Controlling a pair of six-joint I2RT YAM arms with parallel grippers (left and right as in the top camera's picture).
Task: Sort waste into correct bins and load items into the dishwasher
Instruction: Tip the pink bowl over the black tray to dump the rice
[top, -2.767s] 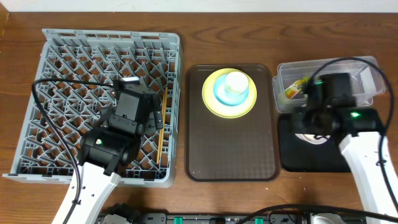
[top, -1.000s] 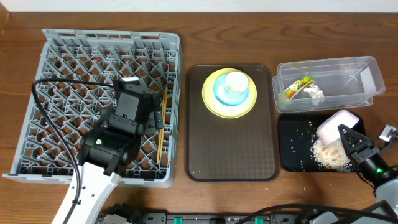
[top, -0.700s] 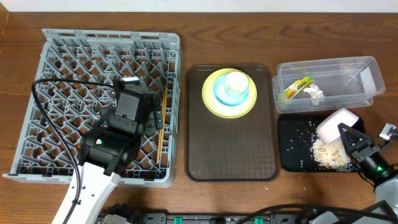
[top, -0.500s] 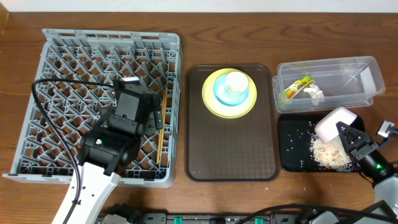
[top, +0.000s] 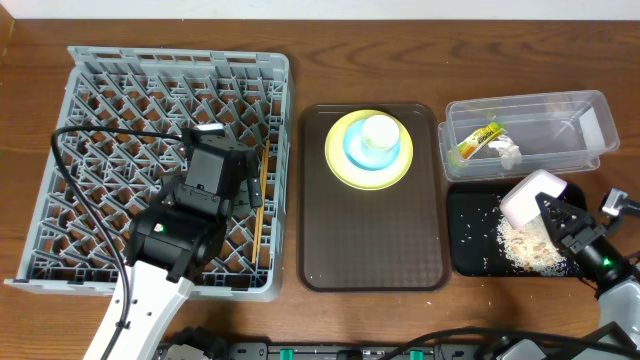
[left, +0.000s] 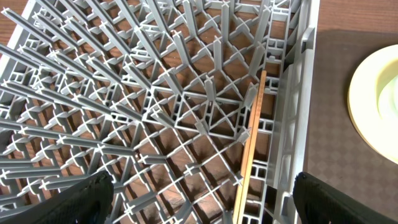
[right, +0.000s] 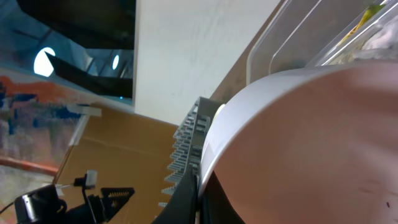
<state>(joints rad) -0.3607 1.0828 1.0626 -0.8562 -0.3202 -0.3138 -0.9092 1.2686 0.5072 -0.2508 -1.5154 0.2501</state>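
White bowl (top: 528, 196), smooth, rounded, tipped over crumbly beige scraps (top: 525, 250) in black tray (top: 470, 240), gripped by right jaws; left jaws released above lattice rack (top: 120, 90); chopsticks (left: 252, 143) lying near-to-far.

Left gripper (left: 202, 186) points down from a bent arm, its fingers (left: 87, 196) spread wide apart. Right gripper (top: 553, 213) is tilted, jaws pinched on the rim of the white bowl (top: 528, 196)
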